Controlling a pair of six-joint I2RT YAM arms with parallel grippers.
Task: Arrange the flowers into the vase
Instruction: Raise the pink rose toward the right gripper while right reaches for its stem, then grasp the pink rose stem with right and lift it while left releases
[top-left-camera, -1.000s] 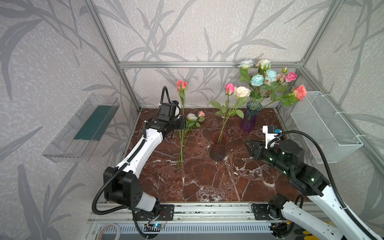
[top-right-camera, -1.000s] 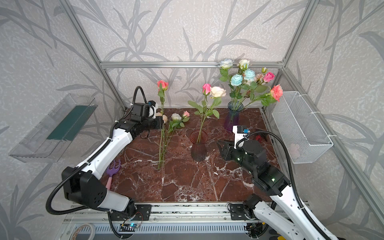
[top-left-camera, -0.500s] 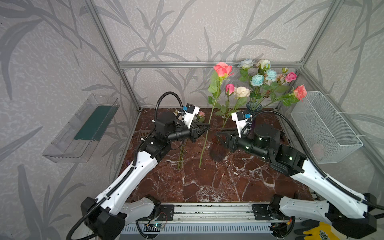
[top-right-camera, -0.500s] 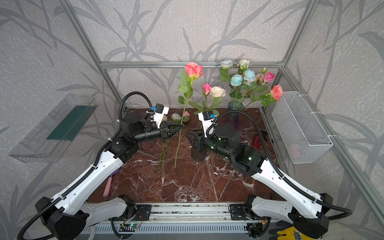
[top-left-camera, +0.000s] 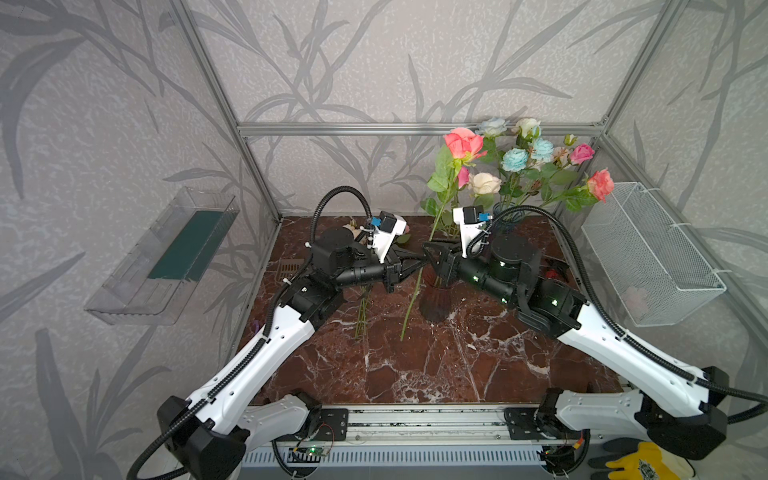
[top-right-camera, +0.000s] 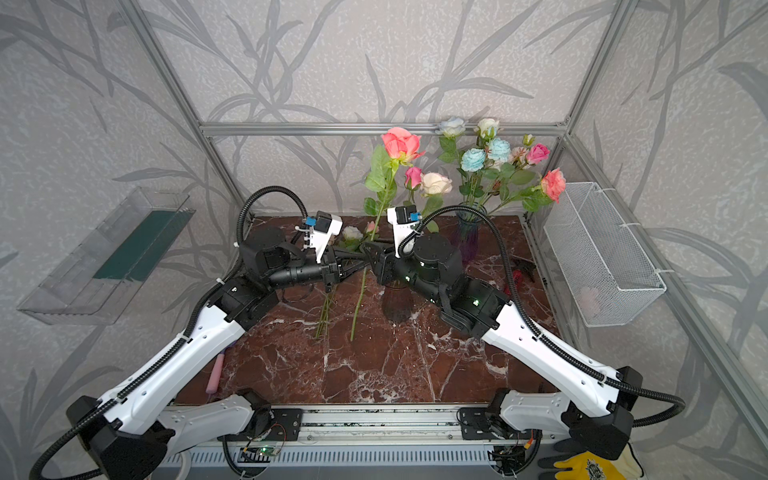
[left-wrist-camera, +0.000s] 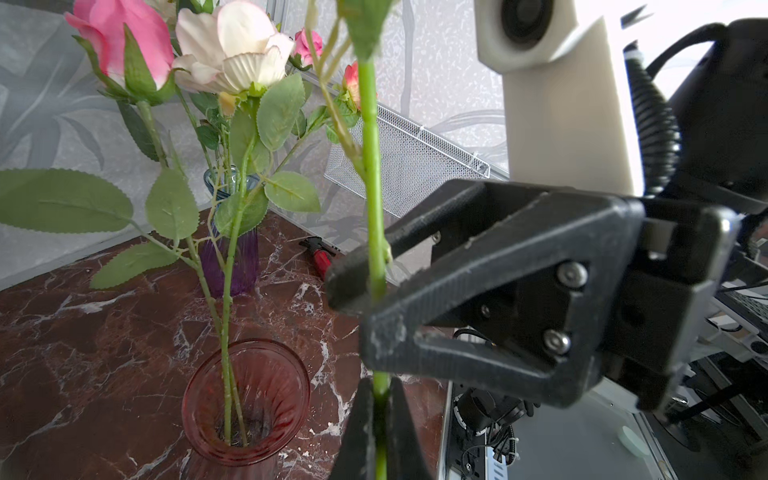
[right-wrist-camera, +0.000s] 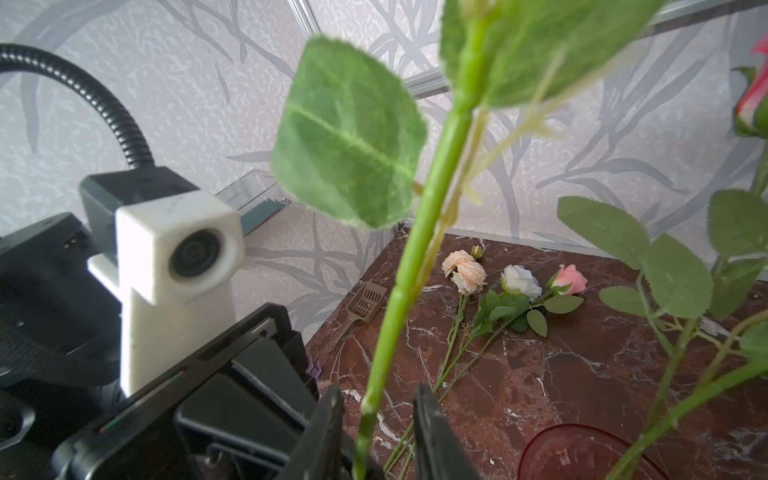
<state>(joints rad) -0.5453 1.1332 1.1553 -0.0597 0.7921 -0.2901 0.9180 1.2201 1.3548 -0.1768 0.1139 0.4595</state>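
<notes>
**Top views.** Left gripper (top-left-camera: 417, 262) and right gripper (top-left-camera: 432, 254) meet tip to tip, both at the stem of a long-stemmed coral fabric rose (top-left-camera: 463, 143), which stands near upright. Its foot hangs outside the ribbed red glass vase (top-left-camera: 434, 308), on the left arm's side. The right wrist hides the vase's mouth in both top views. Risk: a careless swing of that arm knocks the vase.

**Left wrist.** Left claw is pinched tight on the stem. The right claw's black fingers straddle the stem a little further toward the head. Two stems stand in the red vase with leaves spread wide. A tall purple glass vase (left-wrist-camera: 232, 266) behind holds a bunch. Risk: on the way down the rose snags those leaves, drags the stems or tips the vase.

**Right wrist.** Right claw is narrow, but a gap shows beside the stem, so I judge it not clamped. Risk: the left lets go first and the top-heavy rose topples or slides through. Loose peach, white and pink roses (right-wrist-camera: 515, 286) lie on the brown marbled tabletop (right-wrist-camera: 582, 374), apart from the vase.
</notes>
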